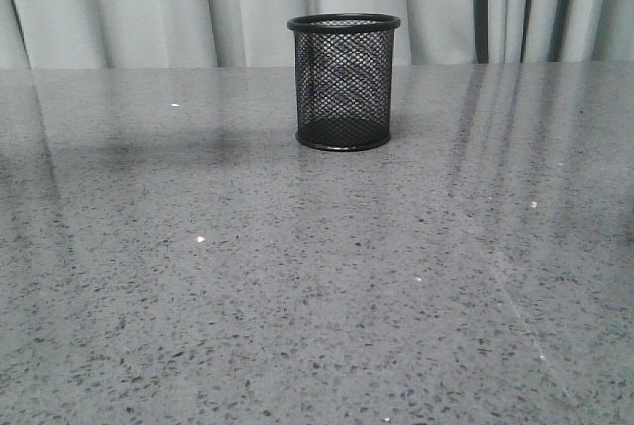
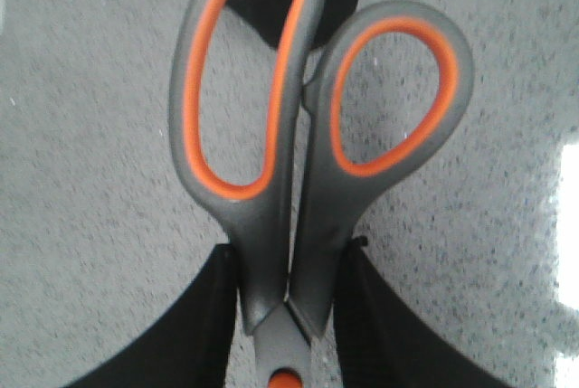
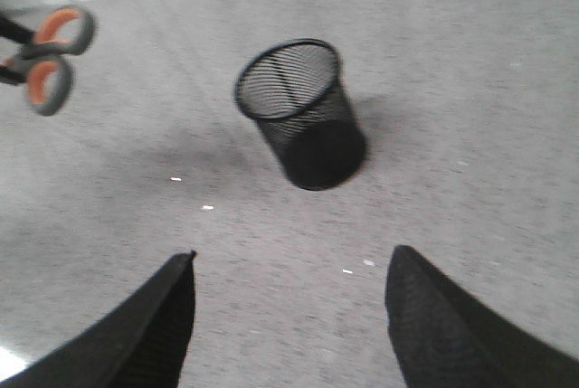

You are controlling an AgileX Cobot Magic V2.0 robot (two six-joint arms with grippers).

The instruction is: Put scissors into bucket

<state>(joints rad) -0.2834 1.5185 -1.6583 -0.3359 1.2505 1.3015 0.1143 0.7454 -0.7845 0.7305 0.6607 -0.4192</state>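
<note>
A: Where are the scissors (image 2: 298, 180) sitting right now?

B: The left gripper (image 2: 288, 316) is clamping them just below the handles, one black finger (image 2: 194, 329) pressing on each side, with the orange-lined loops pointing away from the wrist. They are hanging in the air above the grey speckled table (image 1: 297, 296), off to one side of the bucket (image 1: 344, 81).

A: And the bucket itself?

B: It is standing upright towards the far part of the table, in front of the pale curtain (image 1: 149, 9). Its mouth is facing up, and nothing is lying between it and the scissors.

A: What is the right gripper (image 3: 289, 316) doing?

B: It is hovering over bare tabletop with its fingers spread wide, gripping nothing, and the bucket is sitting well ahead of it.
</note>
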